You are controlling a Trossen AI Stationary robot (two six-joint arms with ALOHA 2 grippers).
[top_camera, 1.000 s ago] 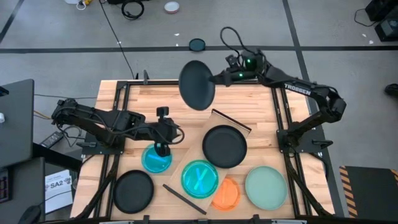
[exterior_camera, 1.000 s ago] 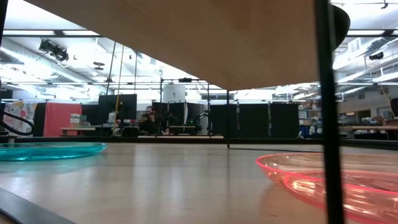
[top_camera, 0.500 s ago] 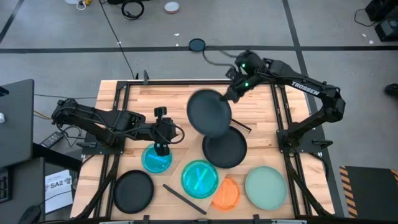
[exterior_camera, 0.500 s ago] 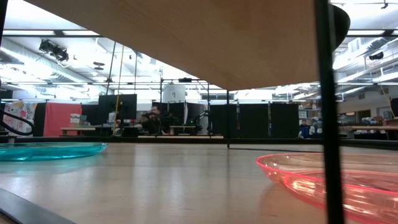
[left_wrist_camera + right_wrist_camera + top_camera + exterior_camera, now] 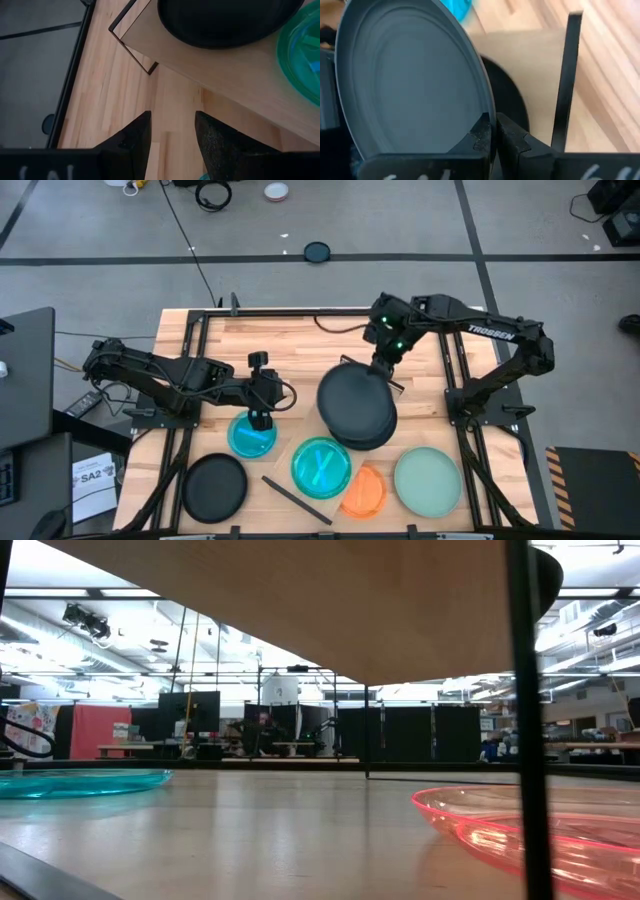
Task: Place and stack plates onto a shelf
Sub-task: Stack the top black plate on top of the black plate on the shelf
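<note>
Right end effector [image 5: 492, 131] clamped on rim of large matte black plate [image 5: 352, 399]; fingers nearly together, only plate edge between them. Held plate tilted, hanging just ahead of and below end effector, directly over second black plate [image 5: 372, 432] lying on shelf [image 5: 540, 75]. Whether the two plates touch: cannot tell. In right wrist view, plate's concave face fills area in front of fingers; shelf's dark end strip [image 5: 567, 80] beside them.

Handling judgement: plate looks rigid and thin-rimmed, probably light plastic with smooth matte finish, likely slippery in a pinch grip. Edge hold gives long lever, so plate prone to swing or twist between pads. Rim is only workable hold on a flat plate; release best done low and level so it nests without clatter.

Left end effector [image 5: 171, 131] parted, holding nothing, fingers apart with bare wooden surface [image 5: 120, 90] between them. Poised just above small blue plate [image 5: 252, 436] in high view. Shelf corner and black plate visible ahead of it in left wrist view.

Other plates: teal plate [image 5: 321, 467] on shelf, nearer left end effector than right; orange plate [image 5: 364, 492] right beside shelf and mint-green plate [image 5: 428, 480] farther out, both on right arm's side of shelf; another black plate [image 5: 214, 486] on surface, beyond left end effector.

Stage judgement: stacking black on black, lowering not yet complete.
</note>
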